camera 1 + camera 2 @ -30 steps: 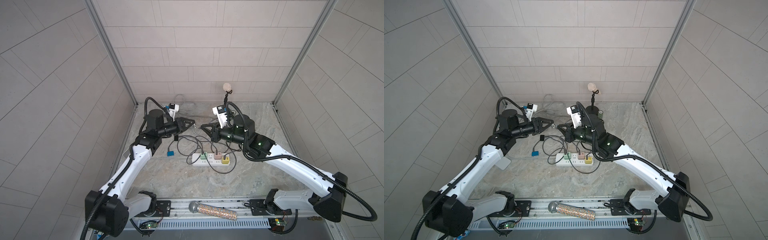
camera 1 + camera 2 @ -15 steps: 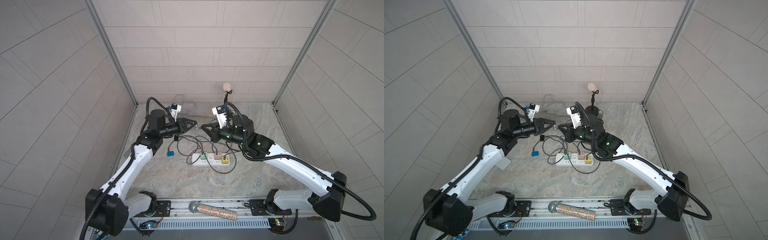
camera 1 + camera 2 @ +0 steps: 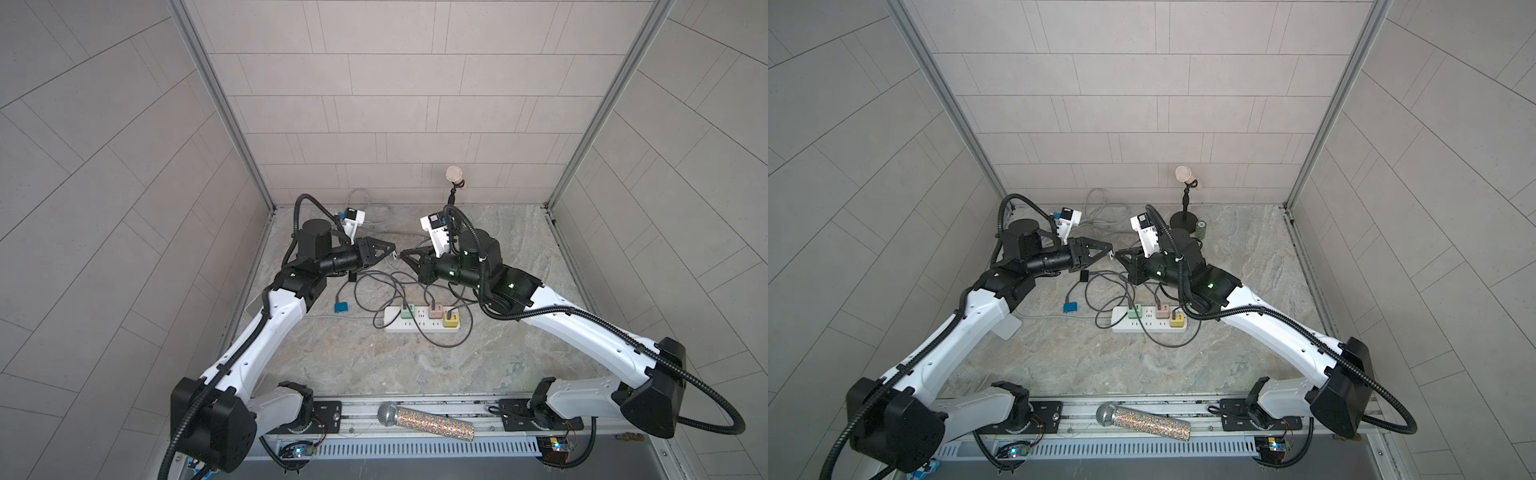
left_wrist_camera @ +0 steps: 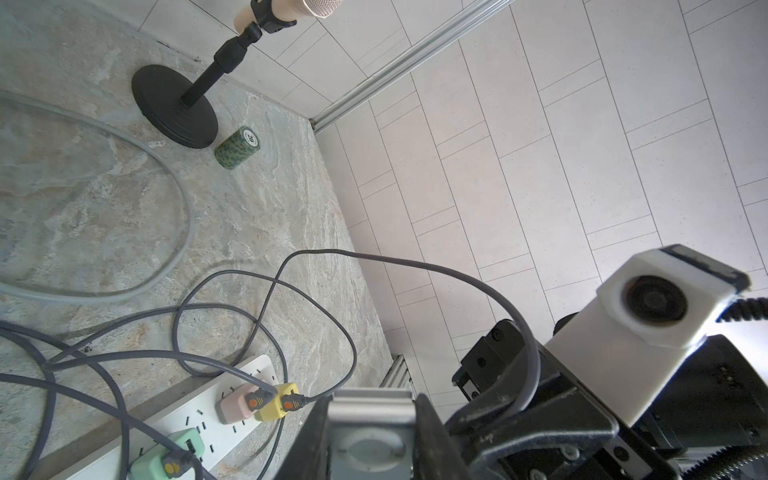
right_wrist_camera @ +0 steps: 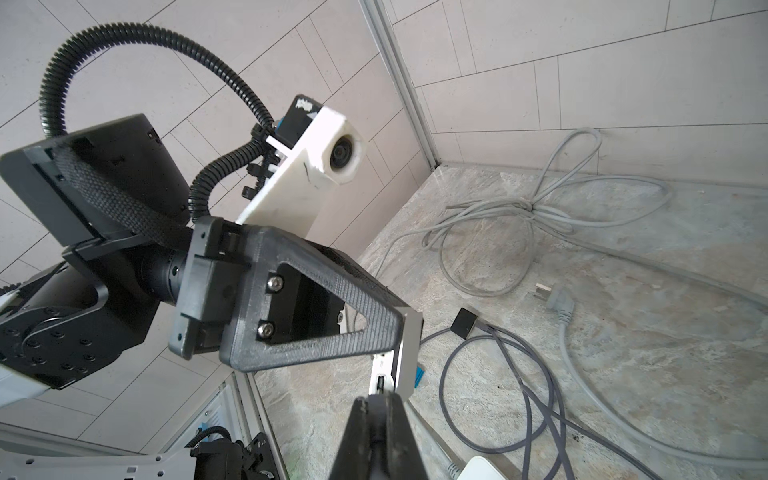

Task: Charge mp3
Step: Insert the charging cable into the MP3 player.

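Note:
My left gripper (image 4: 372,415) is shut on the mp3 (image 4: 370,442), a small silver player with a round control ring. In both top views the left gripper (image 3: 390,254) meets the right gripper (image 3: 405,255) tip to tip above the tangle of cables. In the right wrist view the mp3 (image 5: 384,368) shows its white edge with the port just in front of my right gripper (image 5: 378,401). That gripper is shut on the plug of a dark grey cable (image 4: 415,264), which runs back to the yellow charger (image 4: 276,405). The plug itself is hidden between the jaws.
A white power strip (image 3: 392,326) lies mid-table with green (image 3: 407,311), pink (image 3: 435,311) and yellow chargers and looping cables. A microphone stand (image 4: 174,108) and green tape roll (image 4: 237,147) stand at the back. A grey cord coil (image 5: 519,212) lies back left. A glitter microphone (image 3: 432,423) lies on the front rail.
The left gripper with the mp3 has come down slightly, level with the right gripper's tip. The right arm has shifted a little to the left, its tip staying about in place.

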Controlling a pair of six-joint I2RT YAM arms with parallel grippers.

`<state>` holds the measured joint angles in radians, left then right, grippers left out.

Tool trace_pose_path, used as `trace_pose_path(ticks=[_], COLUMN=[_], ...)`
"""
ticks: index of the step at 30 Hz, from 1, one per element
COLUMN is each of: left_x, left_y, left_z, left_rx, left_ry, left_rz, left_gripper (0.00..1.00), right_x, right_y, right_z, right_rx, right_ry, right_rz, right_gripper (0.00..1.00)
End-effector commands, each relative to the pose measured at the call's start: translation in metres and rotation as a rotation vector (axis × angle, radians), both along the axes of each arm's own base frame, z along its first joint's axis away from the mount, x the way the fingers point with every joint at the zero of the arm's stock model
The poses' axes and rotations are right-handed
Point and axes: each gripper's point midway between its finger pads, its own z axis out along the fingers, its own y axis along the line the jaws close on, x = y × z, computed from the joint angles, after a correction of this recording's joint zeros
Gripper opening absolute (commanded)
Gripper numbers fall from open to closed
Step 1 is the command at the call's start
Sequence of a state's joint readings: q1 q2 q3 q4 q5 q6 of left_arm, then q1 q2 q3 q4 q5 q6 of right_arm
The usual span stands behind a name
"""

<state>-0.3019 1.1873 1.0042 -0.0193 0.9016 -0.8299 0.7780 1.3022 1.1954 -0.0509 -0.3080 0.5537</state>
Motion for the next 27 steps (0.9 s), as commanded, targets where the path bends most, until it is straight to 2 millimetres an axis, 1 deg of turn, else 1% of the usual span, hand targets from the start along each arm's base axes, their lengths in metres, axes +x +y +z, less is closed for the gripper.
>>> trace_pose_path(ticks=[1, 8, 12, 16, 21, 27], left_x=[-0.011, -0.013, -0.012, -0.01, -0.011, -0.009], left_y=[-0.004, -0.004, -0.004, -0.004, -0.005, -0.004], left_z=[0.024, 0.026, 0.028, 0.029, 0.031, 0.031], left_rx=[-0.022, -0.02, -0.019, -0.019, -0.02, -0.016], left_ry=[-0.072, -0.082, -0.086, -0.089, -0.094, -0.096], left_rz=[-0.047, -0.051, -0.046, -0.042, -0.045, -0.038], left_gripper=[0.04, 0.04, 0.04, 0.04, 0.04, 0.03], right_x=[0.005, 0.008, 0.007, 0.004, 0.002, 0.001], right_y=[-0.002, 0.0, 0.003, 0.008, 0.005, -0.003], right_z=[0.004, 0.0, -0.009, -0.014, -0.023, -0.025], right_rx=[0.005, 0.005, -0.002, 0.001, -0.016, -0.034], right_ry=[-0.02, -0.011, 0.012, 0.029, 0.043, 0.042], right_rz=[-0.022, -0.015, 0.001, 0.025, 0.017, 0.0], right_gripper=[0.0, 0.0, 0.0, 0.0, 0.0, 0.0])
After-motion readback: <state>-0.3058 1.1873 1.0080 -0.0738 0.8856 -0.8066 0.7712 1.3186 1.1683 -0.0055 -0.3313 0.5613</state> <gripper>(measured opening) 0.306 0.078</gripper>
